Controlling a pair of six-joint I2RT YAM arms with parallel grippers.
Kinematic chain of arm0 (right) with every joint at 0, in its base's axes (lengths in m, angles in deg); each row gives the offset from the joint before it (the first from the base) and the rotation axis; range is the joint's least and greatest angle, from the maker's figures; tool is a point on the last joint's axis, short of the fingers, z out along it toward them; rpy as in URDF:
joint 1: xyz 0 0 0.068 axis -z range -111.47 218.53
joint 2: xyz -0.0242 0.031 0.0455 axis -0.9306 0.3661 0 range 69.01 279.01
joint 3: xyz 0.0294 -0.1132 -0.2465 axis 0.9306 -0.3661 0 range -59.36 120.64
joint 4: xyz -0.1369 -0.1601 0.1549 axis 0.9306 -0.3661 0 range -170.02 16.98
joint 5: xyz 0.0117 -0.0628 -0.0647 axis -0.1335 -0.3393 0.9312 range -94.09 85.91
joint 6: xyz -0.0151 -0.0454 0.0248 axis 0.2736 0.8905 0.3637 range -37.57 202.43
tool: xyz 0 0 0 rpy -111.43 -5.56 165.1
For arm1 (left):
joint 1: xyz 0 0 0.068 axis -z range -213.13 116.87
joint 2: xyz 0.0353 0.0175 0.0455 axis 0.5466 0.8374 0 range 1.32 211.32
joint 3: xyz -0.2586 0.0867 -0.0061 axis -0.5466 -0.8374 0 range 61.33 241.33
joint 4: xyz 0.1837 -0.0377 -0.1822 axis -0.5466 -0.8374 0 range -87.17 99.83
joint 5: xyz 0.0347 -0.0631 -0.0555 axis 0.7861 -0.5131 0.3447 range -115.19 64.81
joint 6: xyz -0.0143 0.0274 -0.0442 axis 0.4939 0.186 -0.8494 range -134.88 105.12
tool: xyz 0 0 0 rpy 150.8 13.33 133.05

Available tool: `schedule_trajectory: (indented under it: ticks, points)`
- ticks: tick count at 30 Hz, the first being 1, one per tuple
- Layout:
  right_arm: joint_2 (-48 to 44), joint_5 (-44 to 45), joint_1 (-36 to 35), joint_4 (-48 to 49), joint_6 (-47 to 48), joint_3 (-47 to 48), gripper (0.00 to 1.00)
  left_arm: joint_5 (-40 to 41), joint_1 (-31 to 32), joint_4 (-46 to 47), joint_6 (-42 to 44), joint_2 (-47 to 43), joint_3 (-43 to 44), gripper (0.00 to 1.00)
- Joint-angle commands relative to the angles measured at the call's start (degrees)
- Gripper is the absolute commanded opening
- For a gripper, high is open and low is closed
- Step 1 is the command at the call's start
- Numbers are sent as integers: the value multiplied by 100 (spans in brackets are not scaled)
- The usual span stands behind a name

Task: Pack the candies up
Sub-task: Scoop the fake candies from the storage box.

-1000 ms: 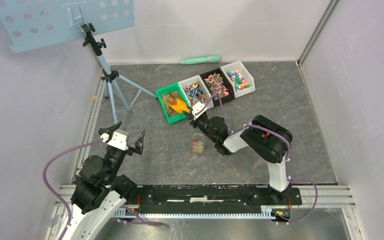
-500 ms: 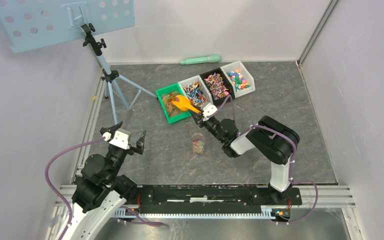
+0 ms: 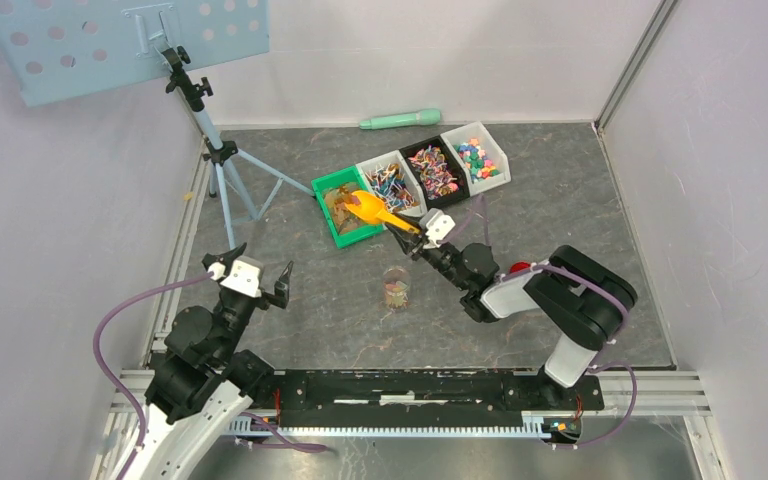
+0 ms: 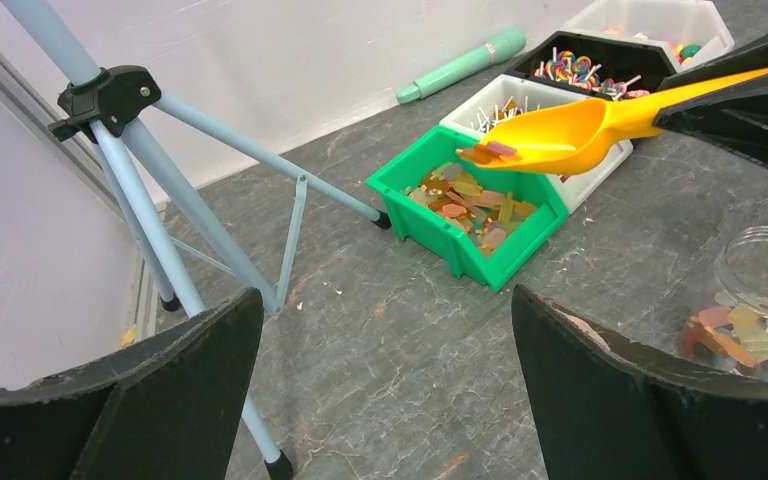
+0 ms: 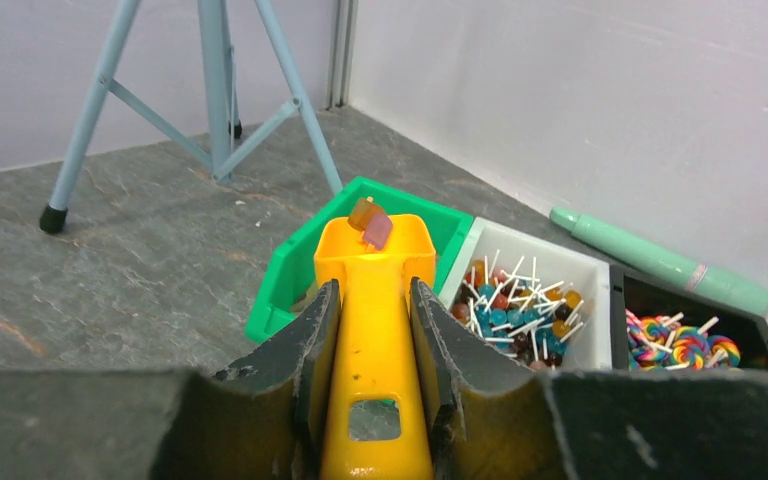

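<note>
The right gripper [image 5: 373,300] is pinching the handle of the yellow scoop [image 5: 375,255]. A few candies [image 5: 371,220] lie in the scoop's bowl, just ahead of the fingers and over the green bin [image 5: 285,280]. A clear jar [image 3: 395,288] stands near it. The left gripper [image 4: 385,300] hangs spread wide, holding nothing.

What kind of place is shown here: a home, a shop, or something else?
Probably a robot test cell in a laboratory. White walls enclose the grey table, the left arm and right arm stand on a metal rail at its near edge, and a tripod holds a perforated panel.
</note>
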Motion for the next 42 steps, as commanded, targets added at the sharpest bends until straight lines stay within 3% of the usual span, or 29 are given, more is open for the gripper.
schedule_trajectory:
  ticks: [1, 11, 27, 42]
  points:
    - [-514, -312, 40, 1739, -35, -231, 0, 78, -31, 257, -3, 96, 5, 100]
    - [-1736, -395, 63, 1975, -242, -909, 0, 203, -29, 224, 10, 101, -18, 100]
    - [-4602, -389, 73, 1046, -54, -1953, 0, 139, -38, 191, 12, 301, -14, 100]
    - [-7592, -448, 72, -3897, 708, -2124, 0, 12, -38, 127, -23, 347, 9, 100]
